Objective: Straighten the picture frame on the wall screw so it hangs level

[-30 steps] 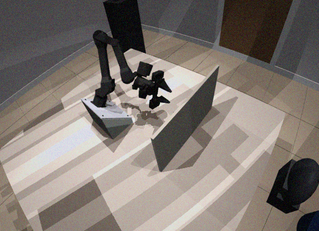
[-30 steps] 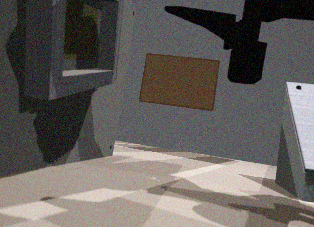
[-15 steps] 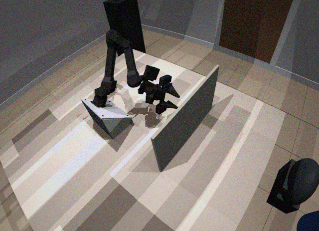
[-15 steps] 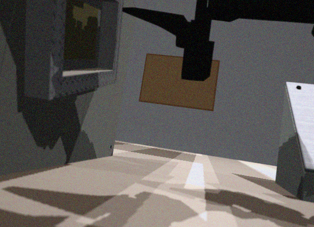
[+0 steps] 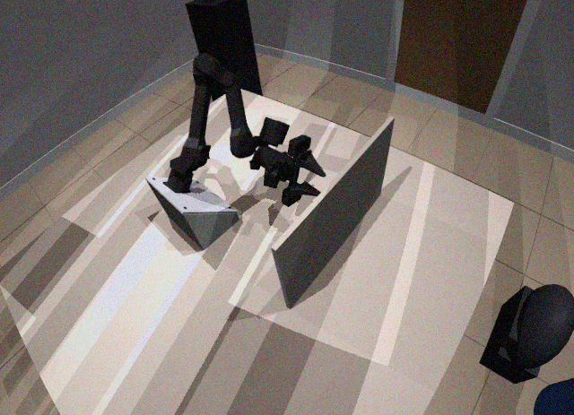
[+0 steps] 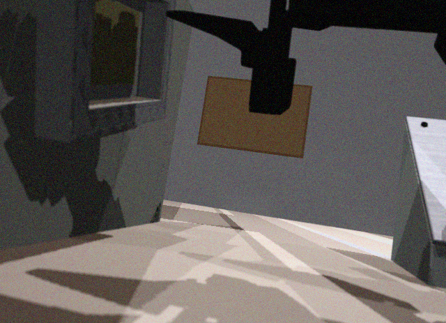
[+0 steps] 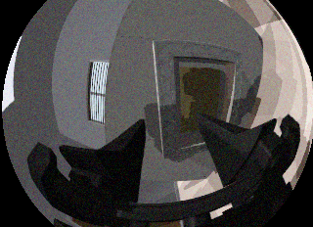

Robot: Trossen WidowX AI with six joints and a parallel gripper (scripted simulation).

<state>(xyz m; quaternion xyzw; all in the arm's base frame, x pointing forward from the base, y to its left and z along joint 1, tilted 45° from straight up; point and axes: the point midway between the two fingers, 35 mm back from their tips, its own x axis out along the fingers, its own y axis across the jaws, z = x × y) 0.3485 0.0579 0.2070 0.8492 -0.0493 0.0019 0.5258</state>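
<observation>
The picture frame (image 6: 152, 60) (image 7: 166, 80) is grey with a dark yellow picture. It hangs on the upright grey panel (image 5: 338, 207) (image 7: 132, 80), which hides it in the top view. In the wrist view the gap between the frame's left-hand edge and the panel's edge widens downward, so the frame looks tilted. The screw is hidden. My gripper (image 5: 322, 184) (image 7: 171, 120) is open and empty in front of the panel. In the wrist view one fingertip lies outside the frame's edge and the other overlaps the picture. Whether a fingertip touches the frame is unclear.
My arm stands on a slanted metal-topped base (image 5: 199, 235) (image 6: 432, 168) facing the panel. A brown board (image 6: 230, 114) hangs on the far wall. A tall black cabinet (image 5: 220, 40) stands behind the arm. A dark rounded object (image 5: 547, 324) is off the table's right side.
</observation>
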